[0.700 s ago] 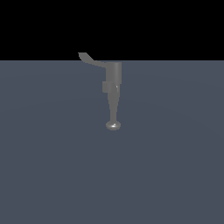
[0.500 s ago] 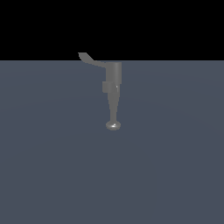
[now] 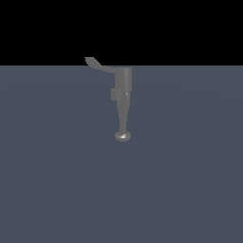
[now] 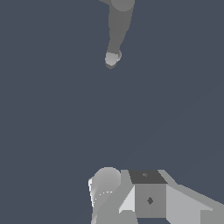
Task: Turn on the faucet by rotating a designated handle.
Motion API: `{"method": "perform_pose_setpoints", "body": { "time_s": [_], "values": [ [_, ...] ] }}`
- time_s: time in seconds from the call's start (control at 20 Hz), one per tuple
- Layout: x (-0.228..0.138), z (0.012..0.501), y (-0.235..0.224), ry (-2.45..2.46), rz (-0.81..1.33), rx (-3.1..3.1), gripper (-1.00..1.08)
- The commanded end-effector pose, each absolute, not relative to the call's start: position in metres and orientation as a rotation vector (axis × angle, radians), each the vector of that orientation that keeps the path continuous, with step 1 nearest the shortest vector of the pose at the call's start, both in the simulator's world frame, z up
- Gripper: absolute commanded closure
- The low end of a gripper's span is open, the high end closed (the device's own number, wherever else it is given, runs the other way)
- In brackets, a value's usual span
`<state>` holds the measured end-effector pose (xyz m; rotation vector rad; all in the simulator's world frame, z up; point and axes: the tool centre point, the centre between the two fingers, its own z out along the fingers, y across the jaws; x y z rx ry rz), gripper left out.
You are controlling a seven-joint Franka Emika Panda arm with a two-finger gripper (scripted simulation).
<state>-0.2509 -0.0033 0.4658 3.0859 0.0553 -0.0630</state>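
**Faucet alone mid-floor, gripper well back**

The faucet (image 3: 122, 102) stands abt centre of the exterior view, on a flat blue-grey floor (image 3: 52, 190). Cylindrical top, boxy block just under it, then a tapering spout w/ a shiny rounded knob (image 3: 123, 136) at the near end. The handle (image 3: 100, 65) sticks out sideways from the cylinder's top toward the exterior view's left, thin and flat, tip flared upward against the black backdrop (image 3: 190, 28).

No arm shows in the exterior view. In the wrist view the faucet (image 4: 118, 26) is seen spout-first, knob nearest, and the gripper (image 4: 127, 197) sits well apart from it, touching nothing. Only part of its grey-white body shows; can't tell how wide the jaws are.
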Motion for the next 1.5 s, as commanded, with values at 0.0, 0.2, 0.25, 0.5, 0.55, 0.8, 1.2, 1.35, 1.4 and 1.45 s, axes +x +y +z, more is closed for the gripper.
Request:
{"method": "perform_pose_setpoints", "body": {
  "time_s": [0.0, 0.2, 0.25, 0.5, 0.55, 0.8, 1.2, 1.35, 1.4, 1.45],
  "values": [
    [-0.25, 0.466, -0.003, 0.048, -0.062, 3.088, 1.08],
    [-0.244, 0.466, -0.002, 0.01, -0.061, 3.094, 1.08],
    [-0.242, 0.466, -0.002, -0.004, -0.06, 3.096, 1.08],
    [-0.229, 0.466, 0.001, -0.101, -0.058, 3.11, 1.08],
    [-0.225, 0.466, 0.001, -0.127, -0.058, 3.113, 1.08],
    [-0.204, 0.465, 0.005, -0.284, -0.059, 3.125, 1.08],
    [-0.162, 0.459, 0.013, -0.59, -0.071, 3.115, 1.08],
    [-0.147, 0.456, 0.016, -0.707, -0.077, 3.1, 1.08],
    [-0.142, 0.454, 0.017, -0.746, -0.08, 3.093, 1.08],
    [-0.136, 0.453, 0.018, -0.785, -0.082, 3.086, 1.08]
  ]
}}
